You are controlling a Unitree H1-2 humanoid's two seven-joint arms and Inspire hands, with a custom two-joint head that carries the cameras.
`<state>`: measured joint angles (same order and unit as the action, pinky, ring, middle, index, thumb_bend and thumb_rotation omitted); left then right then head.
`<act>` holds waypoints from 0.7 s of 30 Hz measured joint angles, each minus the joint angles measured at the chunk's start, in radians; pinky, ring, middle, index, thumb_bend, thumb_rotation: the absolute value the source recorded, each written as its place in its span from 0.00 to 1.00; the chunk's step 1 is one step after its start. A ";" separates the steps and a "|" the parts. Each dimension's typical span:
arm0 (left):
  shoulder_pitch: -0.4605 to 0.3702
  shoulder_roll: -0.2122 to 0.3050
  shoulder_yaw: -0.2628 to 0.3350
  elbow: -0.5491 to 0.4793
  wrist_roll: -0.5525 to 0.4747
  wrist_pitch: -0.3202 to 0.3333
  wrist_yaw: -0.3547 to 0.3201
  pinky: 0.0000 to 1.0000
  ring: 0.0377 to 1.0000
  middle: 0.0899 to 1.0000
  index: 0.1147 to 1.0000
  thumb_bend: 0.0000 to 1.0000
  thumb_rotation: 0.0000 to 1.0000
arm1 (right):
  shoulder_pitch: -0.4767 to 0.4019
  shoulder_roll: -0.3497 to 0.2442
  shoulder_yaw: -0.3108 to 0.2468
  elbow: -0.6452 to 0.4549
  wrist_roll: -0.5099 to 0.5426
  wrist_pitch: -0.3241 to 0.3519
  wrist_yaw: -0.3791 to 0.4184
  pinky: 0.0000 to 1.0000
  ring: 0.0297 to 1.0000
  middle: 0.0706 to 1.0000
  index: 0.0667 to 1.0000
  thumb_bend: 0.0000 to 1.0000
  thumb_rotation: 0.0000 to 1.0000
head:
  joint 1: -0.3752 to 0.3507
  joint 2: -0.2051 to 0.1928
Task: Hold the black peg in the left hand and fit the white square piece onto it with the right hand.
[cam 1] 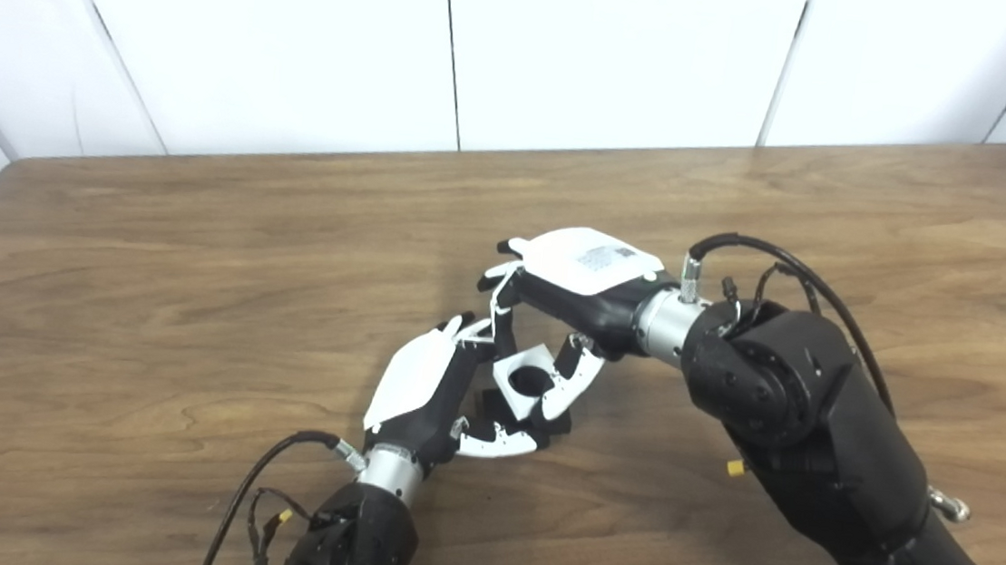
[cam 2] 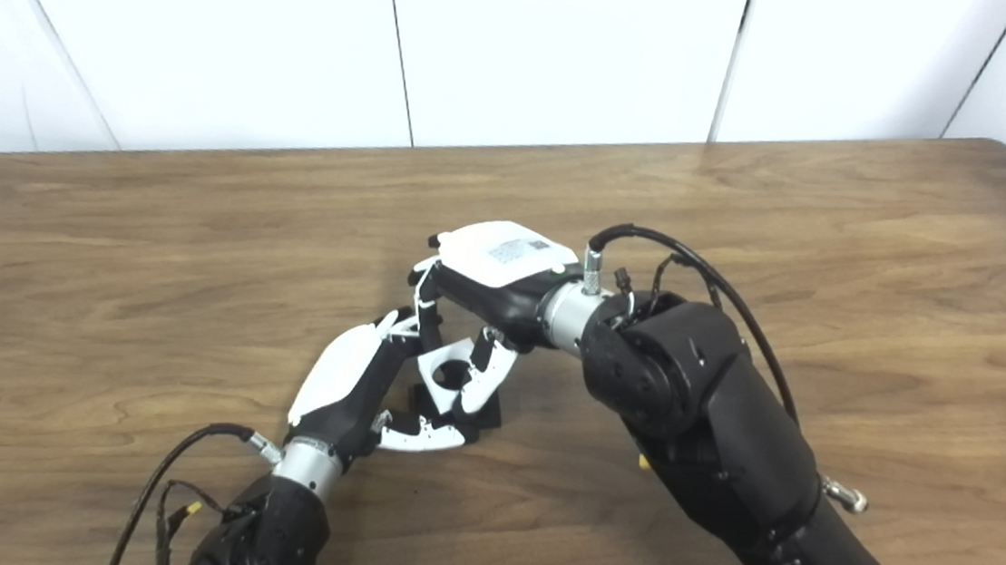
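centrally, low in the frame, the right hand (cam 1: 590,281) pinches the white square piece (cam 1: 524,377), hole up, so it can meet the black peg (cam 1: 492,404). the left hand (cam 1: 421,385) grasps that peg, mostly hidden, above the surface (cam 1: 193,292).

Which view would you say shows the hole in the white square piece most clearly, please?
The left eye view: the white square piece appears slightly larger, its dark round hole open between the hands. The right eye view shows the same piece, a little smaller and more crowded by fingers.

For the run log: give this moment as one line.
left hand: shut on black peg | right hand: shut on white square piece | piece over peg, seating unclear
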<state>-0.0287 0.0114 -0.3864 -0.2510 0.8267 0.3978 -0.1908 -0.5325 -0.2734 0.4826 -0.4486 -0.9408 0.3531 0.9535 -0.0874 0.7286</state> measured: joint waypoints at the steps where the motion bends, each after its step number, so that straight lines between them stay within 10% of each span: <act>1: 0.000 0.000 0.000 0.000 0.000 0.000 0.000 1.00 1.00 0.91 0.42 0.51 0.08 | 0.000 0.001 0.000 0.002 0.000 0.000 -0.004 0.98 1.00 0.88 0.45 0.52 0.14 | 0.000 0.000; 21: 0.001 0.000 0.000 0.000 0.001 0.000 0.001 1.00 1.00 0.91 0.42 0.51 0.08 | -0.005 -0.005 -0.025 0.034 -0.009 -0.020 -0.020 0.98 1.00 0.87 0.45 0.53 0.14 | -0.002 0.003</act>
<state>-0.0280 0.0111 -0.3869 -0.2511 0.8274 0.3981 -0.1902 -0.5377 -0.2787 0.4574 -0.4144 -0.9500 0.3334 0.9335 -0.0890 0.7317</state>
